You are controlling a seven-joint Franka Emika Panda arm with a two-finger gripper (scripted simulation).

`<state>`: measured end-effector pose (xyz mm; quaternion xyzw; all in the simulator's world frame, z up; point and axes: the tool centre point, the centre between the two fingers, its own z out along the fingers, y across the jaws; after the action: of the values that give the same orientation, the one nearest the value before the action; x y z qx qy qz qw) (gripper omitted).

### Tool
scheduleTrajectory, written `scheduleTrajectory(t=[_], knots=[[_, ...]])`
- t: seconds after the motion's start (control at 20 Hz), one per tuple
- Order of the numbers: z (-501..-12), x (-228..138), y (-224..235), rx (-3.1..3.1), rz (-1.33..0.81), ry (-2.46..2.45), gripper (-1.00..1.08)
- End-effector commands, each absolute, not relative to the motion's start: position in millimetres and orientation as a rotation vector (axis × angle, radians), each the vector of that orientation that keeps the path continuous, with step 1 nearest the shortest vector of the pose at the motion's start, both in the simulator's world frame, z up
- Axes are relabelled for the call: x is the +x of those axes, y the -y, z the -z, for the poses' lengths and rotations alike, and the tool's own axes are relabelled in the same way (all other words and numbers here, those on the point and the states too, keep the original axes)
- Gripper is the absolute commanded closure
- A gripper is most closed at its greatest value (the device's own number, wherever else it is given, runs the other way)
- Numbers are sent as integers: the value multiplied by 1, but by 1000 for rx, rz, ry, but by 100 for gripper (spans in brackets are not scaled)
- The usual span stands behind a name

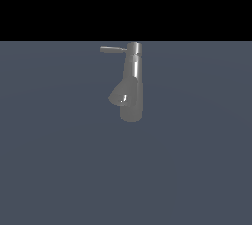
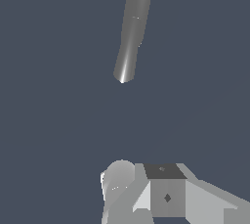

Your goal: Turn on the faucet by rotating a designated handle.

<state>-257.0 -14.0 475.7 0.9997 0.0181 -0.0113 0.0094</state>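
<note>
Projecting toward the exterior view's left, the handle [image 1: 113,49] stuck out from the top cap of the faucet [image 1: 133,84], which stood upright mid-scene on the blue-grey tabletop [image 1: 54,170] (its wedge spout flared low on the same side). Whether the end effector [image 2: 146,193] was spread or pressed together could not be told.

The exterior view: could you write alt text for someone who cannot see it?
A grey metal faucet stands upright on a flat blue-grey floor under a black background. A thin handle sticks out from its top toward the exterior view's left, with a wedge spout lower down. No robot arm is in view.
</note>
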Motion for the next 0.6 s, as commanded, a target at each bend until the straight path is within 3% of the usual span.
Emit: scheduleTrajectory(t=[0.0,0.55], knots=[[-476,-257,14,3122,35,-57,108],[-476,-256,3,3173,63,-77,108]])
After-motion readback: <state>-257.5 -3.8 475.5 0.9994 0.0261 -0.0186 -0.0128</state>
